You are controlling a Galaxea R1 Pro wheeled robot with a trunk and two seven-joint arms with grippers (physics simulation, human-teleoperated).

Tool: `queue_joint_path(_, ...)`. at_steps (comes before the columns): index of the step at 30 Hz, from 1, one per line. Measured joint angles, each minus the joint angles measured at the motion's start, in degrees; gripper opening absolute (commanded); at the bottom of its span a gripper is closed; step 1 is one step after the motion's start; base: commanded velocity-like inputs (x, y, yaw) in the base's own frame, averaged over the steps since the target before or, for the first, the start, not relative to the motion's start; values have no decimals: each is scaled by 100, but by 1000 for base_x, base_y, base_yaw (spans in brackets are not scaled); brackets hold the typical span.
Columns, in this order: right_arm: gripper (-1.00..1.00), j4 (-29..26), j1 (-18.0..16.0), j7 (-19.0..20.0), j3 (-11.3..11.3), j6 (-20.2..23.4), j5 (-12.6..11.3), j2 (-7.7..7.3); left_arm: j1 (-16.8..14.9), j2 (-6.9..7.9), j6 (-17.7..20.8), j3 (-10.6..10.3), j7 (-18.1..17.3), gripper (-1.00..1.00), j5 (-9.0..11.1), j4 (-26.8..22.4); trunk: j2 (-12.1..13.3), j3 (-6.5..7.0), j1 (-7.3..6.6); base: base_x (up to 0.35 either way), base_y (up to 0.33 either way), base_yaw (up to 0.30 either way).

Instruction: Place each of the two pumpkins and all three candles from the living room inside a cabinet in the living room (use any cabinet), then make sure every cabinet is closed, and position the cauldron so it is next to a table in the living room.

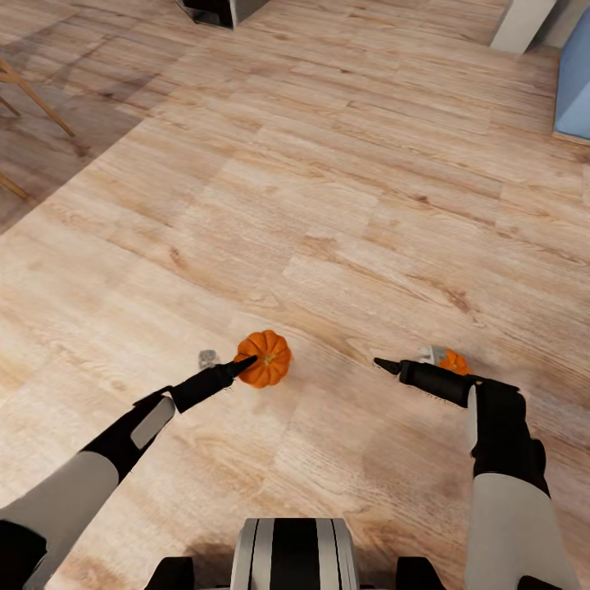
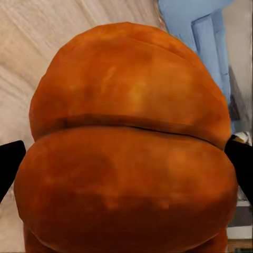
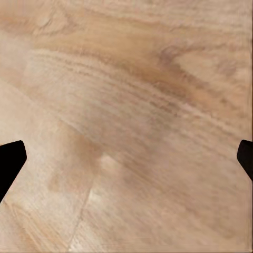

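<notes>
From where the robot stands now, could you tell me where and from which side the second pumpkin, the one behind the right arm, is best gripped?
Grip the second pumpkin across its round ribbed belly, coming from above. It sits low on the wood floor, half hidden behind the right gripper. The right jaws stand open over bare floor.

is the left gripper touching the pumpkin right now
Touching. In the left wrist view the pumpkin bulges between both fingertips with no gap; the head view shows the left gripper meeting it.
</notes>
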Motion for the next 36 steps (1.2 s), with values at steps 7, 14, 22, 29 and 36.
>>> queue_joint_path(7,100,-159,0,-21,22,11,35,28,27,-64,-24,611,-51,-100,-14,-212,0,2,0,0,0,-35)
queue_joint_path(14,100,-173,0,-22,29,11,33,69,53,-140,-13,735,-160,-100,-19,-284,0,31,0,0,0,-222)
queue_joint_path(22,100,-166,0,-21,29,11,9,52,55,-145,-5,741,-330,-100,-19,-290,0,70,0,0,0,-248)
queue_joint_path(29,100,-165,0,-15,30,11,-9,45,55,-155,-3,734,-460,-100,-22,-297,0,104,0,0,0,-249)
queue_joint_path(36,100,-173,3,-5,22,15,-12,29,55,-156,-3,738,-472,-100,-24,-297,0,138,1,0,0,-249)
